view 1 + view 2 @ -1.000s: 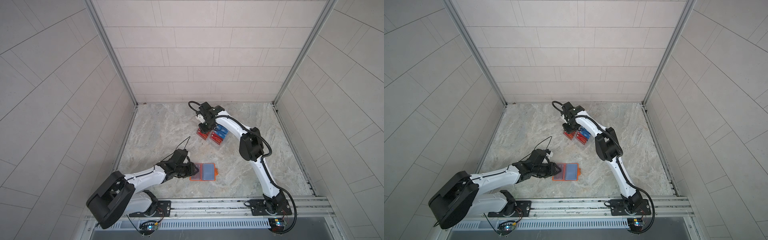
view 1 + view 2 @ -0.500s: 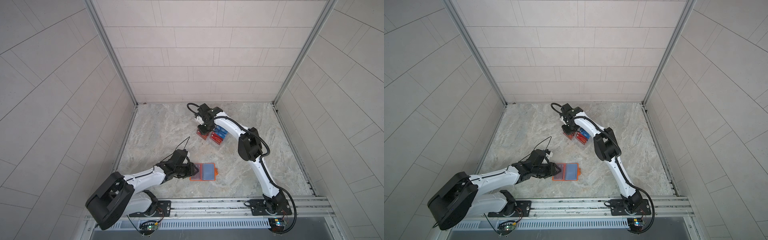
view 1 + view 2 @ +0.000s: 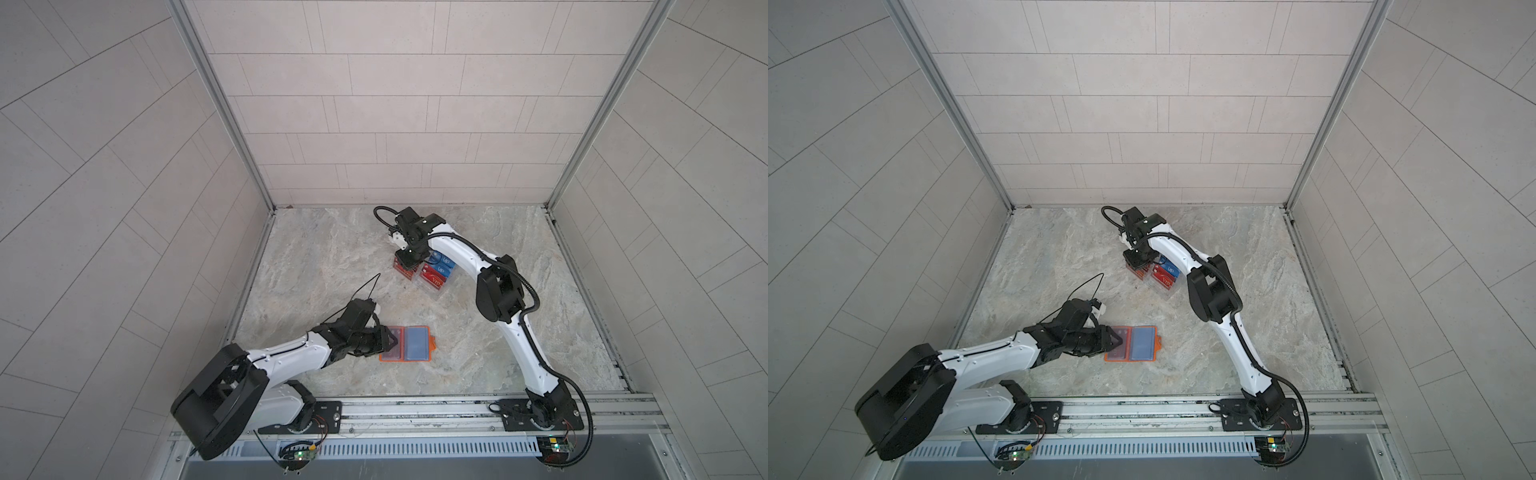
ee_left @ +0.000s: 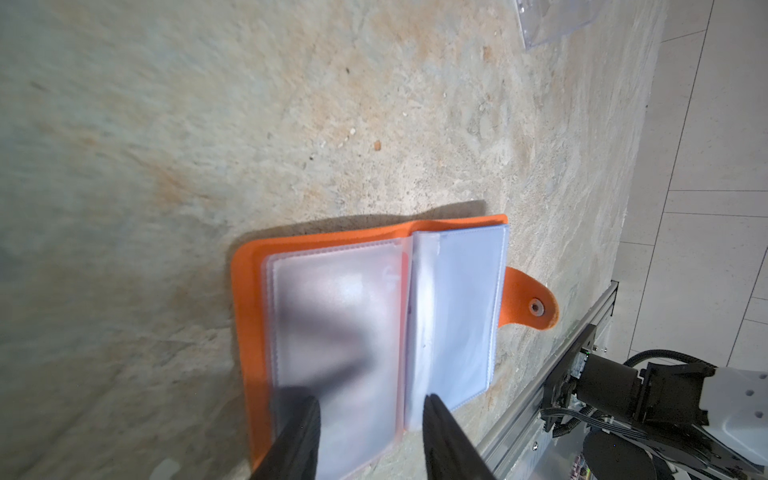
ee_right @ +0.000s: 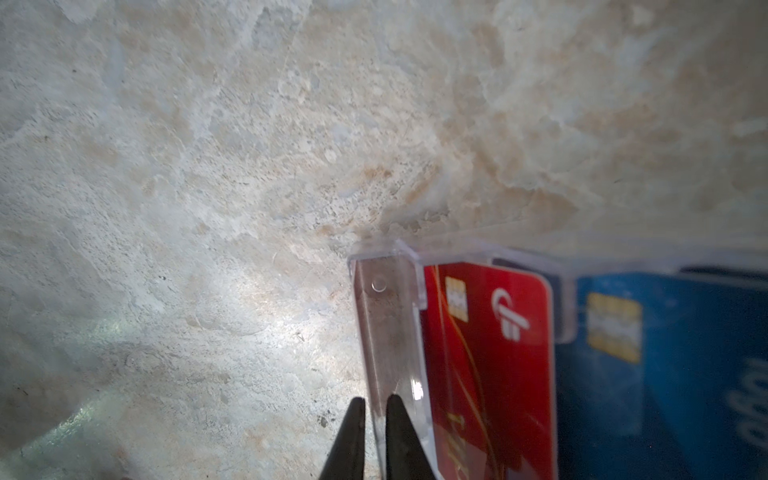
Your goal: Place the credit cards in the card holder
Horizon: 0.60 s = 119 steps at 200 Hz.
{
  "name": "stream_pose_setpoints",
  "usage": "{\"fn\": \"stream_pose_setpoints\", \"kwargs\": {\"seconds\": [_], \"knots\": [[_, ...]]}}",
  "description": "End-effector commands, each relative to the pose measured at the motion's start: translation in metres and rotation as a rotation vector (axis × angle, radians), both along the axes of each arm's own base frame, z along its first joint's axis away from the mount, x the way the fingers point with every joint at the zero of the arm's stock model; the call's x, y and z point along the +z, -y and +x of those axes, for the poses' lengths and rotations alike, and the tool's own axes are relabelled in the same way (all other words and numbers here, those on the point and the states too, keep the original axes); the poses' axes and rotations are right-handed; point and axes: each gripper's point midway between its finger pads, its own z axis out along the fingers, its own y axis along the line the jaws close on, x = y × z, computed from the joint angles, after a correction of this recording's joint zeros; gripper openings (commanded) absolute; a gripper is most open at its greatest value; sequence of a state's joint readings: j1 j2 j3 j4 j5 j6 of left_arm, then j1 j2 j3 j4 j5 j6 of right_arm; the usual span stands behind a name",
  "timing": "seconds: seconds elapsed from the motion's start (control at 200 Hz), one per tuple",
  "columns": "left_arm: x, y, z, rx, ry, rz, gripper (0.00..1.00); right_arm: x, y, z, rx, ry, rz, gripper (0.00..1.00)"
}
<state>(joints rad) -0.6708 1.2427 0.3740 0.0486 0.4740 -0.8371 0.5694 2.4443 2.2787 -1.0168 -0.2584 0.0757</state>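
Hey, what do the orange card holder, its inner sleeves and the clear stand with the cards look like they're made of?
Card holder: matte orange faux leather or felt, going by its soft, slightly fuzzy tab edge. Sleeves: thin flexible clear plastic, hazy sheen, stitched borders. Clear stand: rigid transparent plastic, probably acrylic, with crisp edges and bright glints.

This is a robotics lab test cell. Pale grey tile-patterned wall panels (image 3: pixel 407 124) box in a marble-patterned desk (image 3: pixel 316 257) on three sides, joined by bare aluminium corner posts (image 3: pixel 224 108). Along the open front, an aluminium mounting rail (image 3: pixel 415 409) carries a white-and-black left robot arm (image 3: pixel 286 359) and a matching right robot arm (image 3: pixel 523 345) on bolted black base plates (image 3: pixel 509 415). Below the rail hang exposed wires and small circuit boards with green lights (image 3: pixel 301 456).
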Motion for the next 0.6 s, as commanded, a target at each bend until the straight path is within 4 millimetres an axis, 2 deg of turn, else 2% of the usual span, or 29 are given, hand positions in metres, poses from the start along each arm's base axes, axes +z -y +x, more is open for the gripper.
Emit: {"fn": "stream_pose_setpoints", "kwargs": {"seconds": [0.0, 0.591], "knots": [[-0.008, -0.006, -0.008, -0.016, -0.024, 0.038, 0.45, -0.002, -0.004, -0.002, 0.049, 0.002, -0.005, 0.14], [-0.010, -0.007, -0.010, -0.023, -0.034, 0.050, 0.46, -0.014, -0.007, -0.004, 0.105, -0.019, -0.014, 0.12]]}}
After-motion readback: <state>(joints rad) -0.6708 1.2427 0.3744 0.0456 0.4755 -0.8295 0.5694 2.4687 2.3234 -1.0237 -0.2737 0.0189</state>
